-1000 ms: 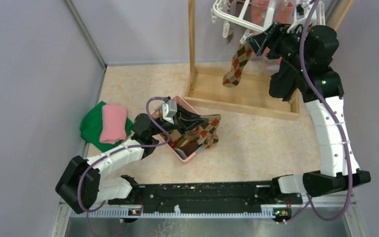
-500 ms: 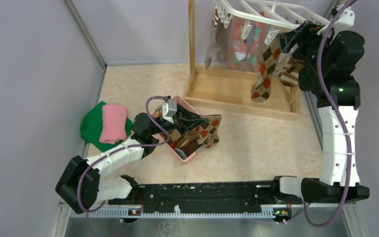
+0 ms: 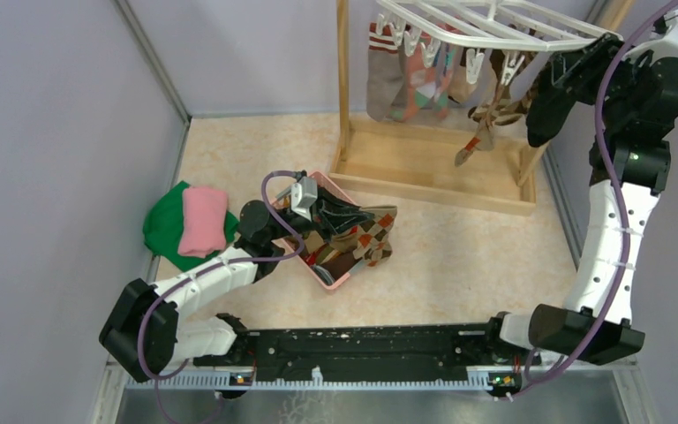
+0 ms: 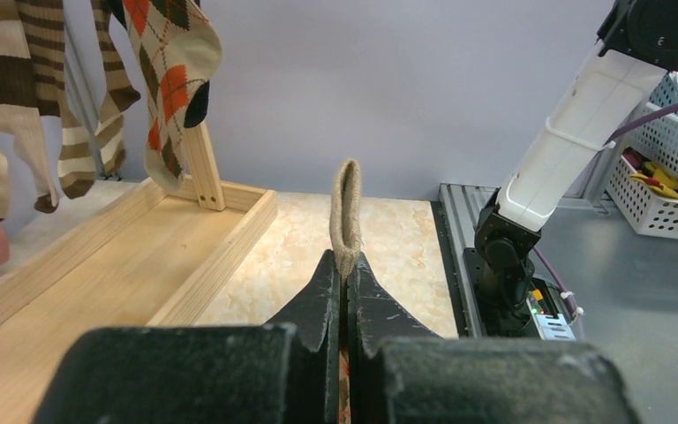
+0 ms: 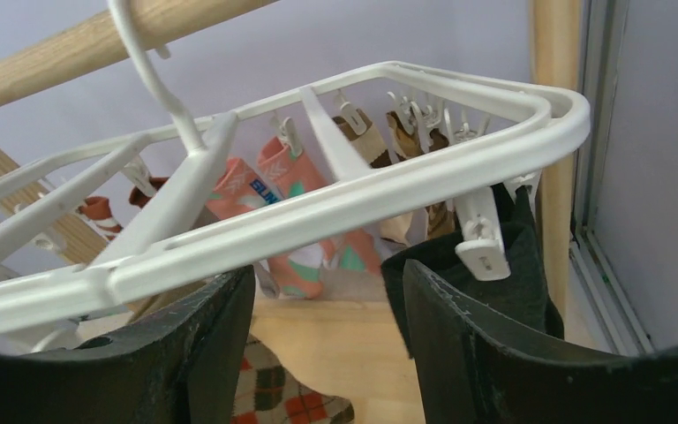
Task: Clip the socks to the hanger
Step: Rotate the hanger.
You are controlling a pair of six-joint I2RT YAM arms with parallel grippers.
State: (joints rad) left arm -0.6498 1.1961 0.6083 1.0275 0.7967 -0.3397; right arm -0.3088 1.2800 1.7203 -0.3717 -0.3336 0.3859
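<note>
The white hanger (image 3: 494, 22) hangs from the wooden stand with several socks clipped under it: a grey and red one (image 3: 380, 75), a pink patterned one (image 3: 419, 75) and an argyle one (image 3: 487, 124). My right gripper (image 3: 574, 64) is open just under the hanger's right corner (image 5: 459, 155). A black sock (image 5: 523, 265) hangs from a clip (image 5: 481, 243) beside its right finger. My left gripper (image 3: 318, 212) stays over the pink basket (image 3: 331, 281), shut on a folded argyle sock (image 4: 346, 208). More socks (image 3: 371, 240) lie in the basket.
The wooden stand's base frame (image 3: 433, 172) lies on the table below the hanger, its post (image 3: 343, 79) at the left. Folded green and pink cloths (image 3: 185, 221) lie at the left wall. White baskets (image 4: 671, 168) stand off the table's front side.
The right arm has swung right. The hanger has turned round and levelled out, and the argyle sock under it has moved right. The left arm has not moved.
</note>
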